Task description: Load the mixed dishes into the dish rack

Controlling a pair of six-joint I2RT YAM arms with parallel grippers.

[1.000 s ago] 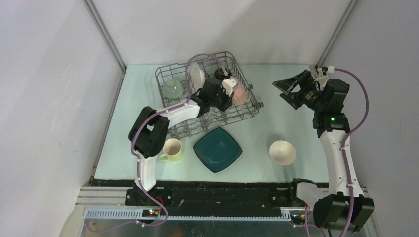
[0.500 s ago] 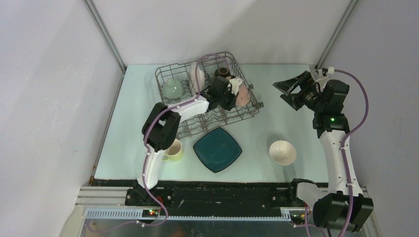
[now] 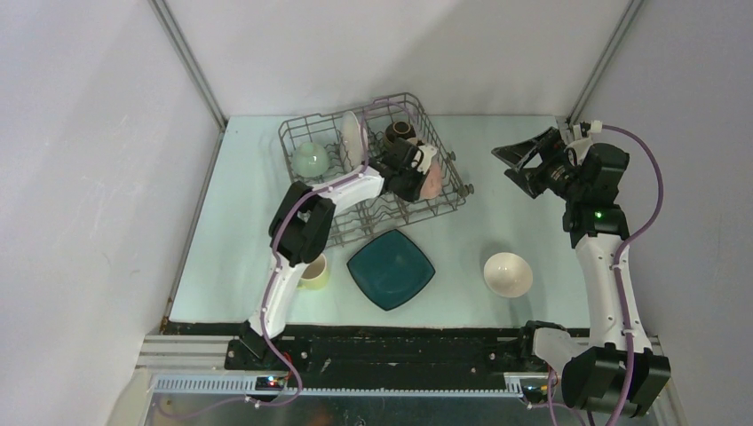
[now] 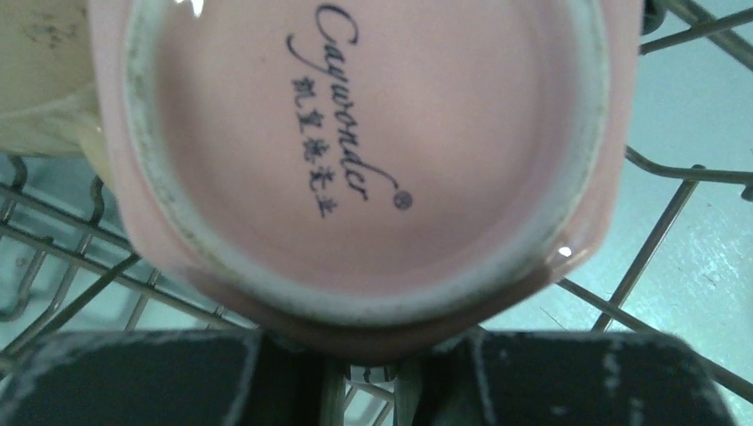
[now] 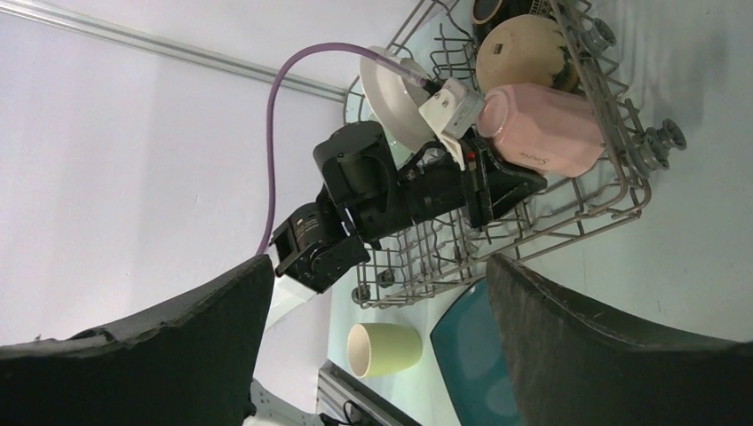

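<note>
Left wrist view is filled by the pink mug [image 4: 355,151], which sits inside the dish rack [image 4: 657,231] with its stamped base facing the lens. I cannot tell whether the left gripper [image 4: 360,390] beneath it pinches anything. The mug has its mouth away from that wrist, though whether it is upside down or on its side is unclear, so it may tip or roll against the tan mug [image 5: 519,49] if freed unseated. The right gripper [image 3: 502,163] hangs spread wide, empty.

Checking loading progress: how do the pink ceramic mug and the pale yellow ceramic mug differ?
The pink ceramic mug is inside the grey wire dish rack, its printed base showing; the pale yellow ceramic mug stands upright on the table outside it, mouth showing. Both are plain-coloured mugs.
</note>
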